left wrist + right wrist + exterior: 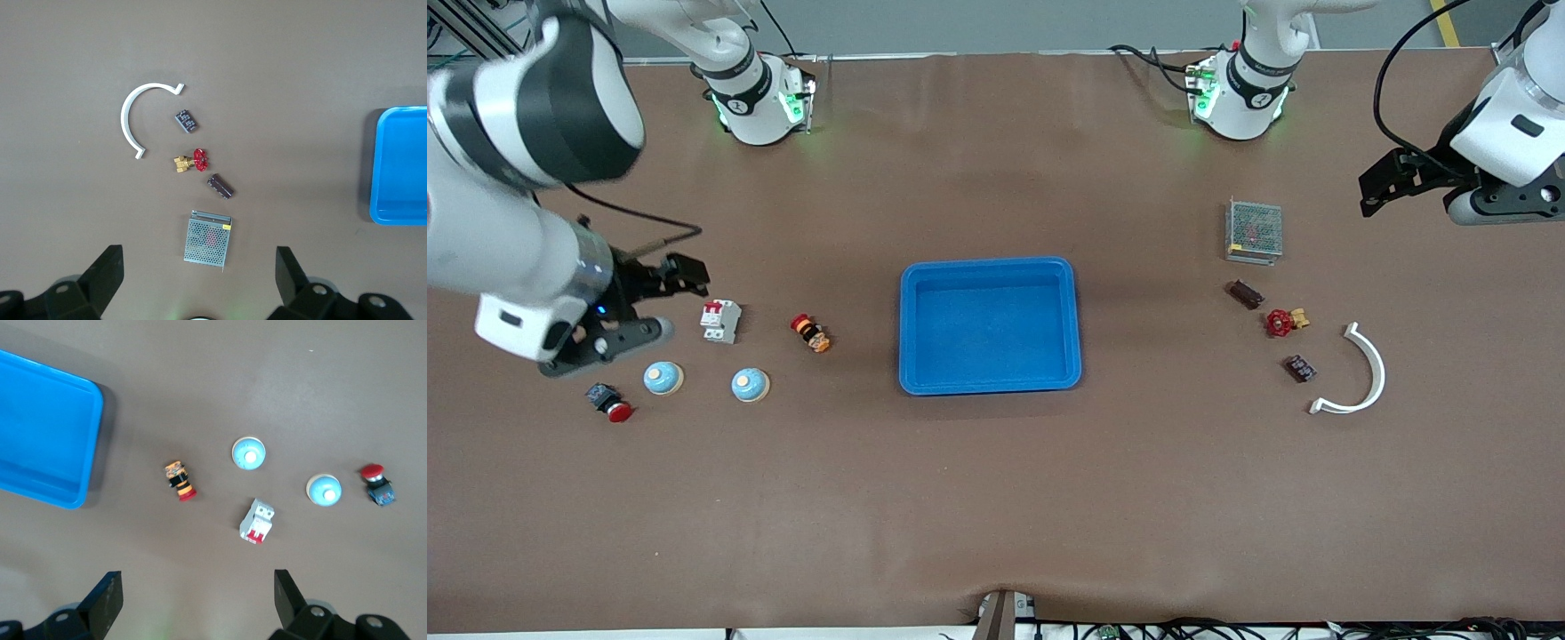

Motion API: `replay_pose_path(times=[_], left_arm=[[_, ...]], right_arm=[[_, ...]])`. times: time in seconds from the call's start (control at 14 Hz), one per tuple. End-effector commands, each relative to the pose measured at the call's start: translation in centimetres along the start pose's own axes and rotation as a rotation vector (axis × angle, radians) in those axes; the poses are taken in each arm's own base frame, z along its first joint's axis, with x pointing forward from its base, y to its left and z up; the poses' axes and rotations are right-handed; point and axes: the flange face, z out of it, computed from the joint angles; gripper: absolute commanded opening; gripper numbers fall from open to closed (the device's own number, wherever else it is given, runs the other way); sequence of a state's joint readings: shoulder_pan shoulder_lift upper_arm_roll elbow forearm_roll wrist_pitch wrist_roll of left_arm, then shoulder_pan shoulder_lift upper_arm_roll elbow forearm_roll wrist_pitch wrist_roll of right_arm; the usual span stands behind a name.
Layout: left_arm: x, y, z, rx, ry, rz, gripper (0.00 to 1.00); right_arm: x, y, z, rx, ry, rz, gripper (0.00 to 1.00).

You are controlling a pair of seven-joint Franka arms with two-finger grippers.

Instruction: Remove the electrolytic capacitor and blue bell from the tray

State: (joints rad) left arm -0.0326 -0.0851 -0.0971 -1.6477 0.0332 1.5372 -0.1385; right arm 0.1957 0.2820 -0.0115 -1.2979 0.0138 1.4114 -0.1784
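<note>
Two dark capacitors (1246,294) (1300,368) lie toward the left arm's end of the table, also seen in the left wrist view as capacitors (220,186) (187,121). Two light-blue bells (663,378) (751,384) sit toward the right arm's end and show in the right wrist view as bells (324,488) (249,454). A blue tray (925,276) lies mid-table. My left gripper (1380,185) (199,273) hangs open and empty, up over bare table beside a metal mesh box. My right gripper (685,274) (197,595) is open and empty over the table beside a white breaker.
The metal mesh box (1254,231), a red valve (1285,321) and a white curved strip (1369,373) share the capacitors' end. The white breaker (720,320), an orange-black button (811,333) and a red pushbutton (609,402) lie by the bells.
</note>
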Motion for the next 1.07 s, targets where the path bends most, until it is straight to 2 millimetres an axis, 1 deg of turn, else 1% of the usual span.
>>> replay_pose_path(times=[0.0, 0.07, 0.14, 0.21, 0.28, 0.5, 0.64, 0.71, 0.85, 1.0], left_arm=[[0.0, 0.1, -0.4, 0.016, 0.013, 0.005, 1.00], [0.0, 0.1, -0.4, 0.016, 0.013, 0.005, 1.00], [0.0, 0.1, -0.5, 0.016, 0.014, 0.005, 1.00], [0.0, 0.1, -0.5, 0.016, 0.014, 0.005, 1.00], [0.0, 0.1, -0.5, 0.016, 0.014, 0.008, 1.00], [0.0, 0.1, -0.6, 0.016, 0.014, 0.015, 1.00], [-0.1, 0.1, -0.6, 0.017, 0.012, 0.020, 1.00], [-0.1, 0.1, -0.6, 0.017, 0.012, 0.020, 1.00], [-0.1, 0.1, -0.6, 0.017, 0.011, 0.021, 1.00], [-0.1, 0.2, -0.6, 0.017, 0.011, 0.023, 1.00]], right_arm=[[-3.9, 0.2, -3.9, -0.016, 0.013, 0.035, 1.00], [-5.2, 0.5, -4.8, -0.015, 0.005, 0.042, 1.00], [-6.5, 1.1, -5.9, -0.013, 0.011, 0.058, 1.00], [-8.0, 2.2, -7.2, -0.011, 0.030, 0.084, 1.00], [-8.9, 3.0, -7.9, -0.010, 0.042, 0.102, 1.00], [-10.7, 7.0, -8.7, -0.007, 0.072, 0.178, 1.00], [-11.5, 9.3, -9.0, -0.006, 0.088, 0.223, 1.00], [-12.3, 10.3, -9.4, -0.007, 0.104, 0.244, 1.00], [-14.0, 10.7, -10.8, -0.015, 0.137, 0.262, 1.00], [-15.0, 11.2, -11.1, -0.017, 0.151, 0.279, 1.00]])
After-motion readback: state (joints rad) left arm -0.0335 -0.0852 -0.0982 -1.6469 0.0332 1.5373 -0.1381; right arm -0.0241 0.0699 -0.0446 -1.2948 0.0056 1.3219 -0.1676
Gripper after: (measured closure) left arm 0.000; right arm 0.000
